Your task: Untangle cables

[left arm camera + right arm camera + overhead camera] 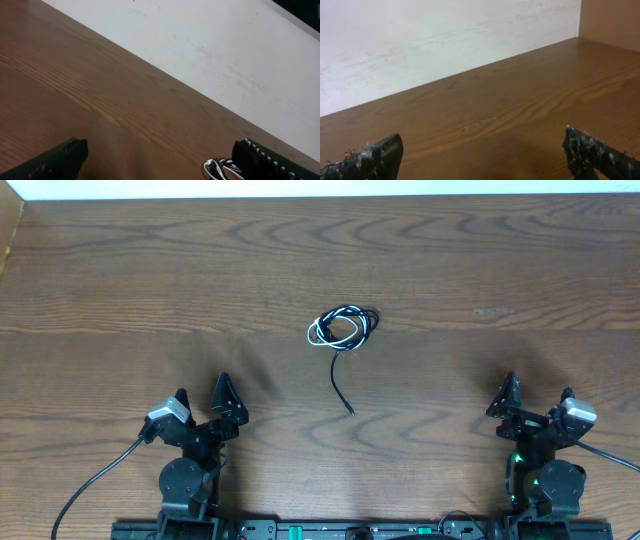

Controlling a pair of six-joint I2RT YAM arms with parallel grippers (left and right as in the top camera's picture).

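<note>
L gripper (202, 388) and R gripper (538, 388) sit closest to the overhead cam, at the near edge of the table (120, 280), one on each side. Both have jaws spread wide and nothing between them. L wrist view: the two dark fingers (55, 162) are far apart at the bottom corners, with bare wood between. R wrist view is the same; its fingers (370, 160) look rough and speckled.

Cables (343, 326): one small, roughly oval bundle lying flat at about mid-table, farther out than both grippers and somewhat nearer L. It touches neither.
- Thin black cords are looped with a white cord (320, 332). White shows mostly on the bundle's left side and threads through the black.
- No. of black cords: can't tell, loops overlap.
- One black tail (338, 380) leaves the bottom of the bundle and curves toward the robot. It ends in a small plug tip, well clear of the coil.
- L wrist view catches only the bundle's edge at the frame bottom, just beside one finger.

Table is brown wood grain; a white wall (420, 40) lies past the far edge.
</note>
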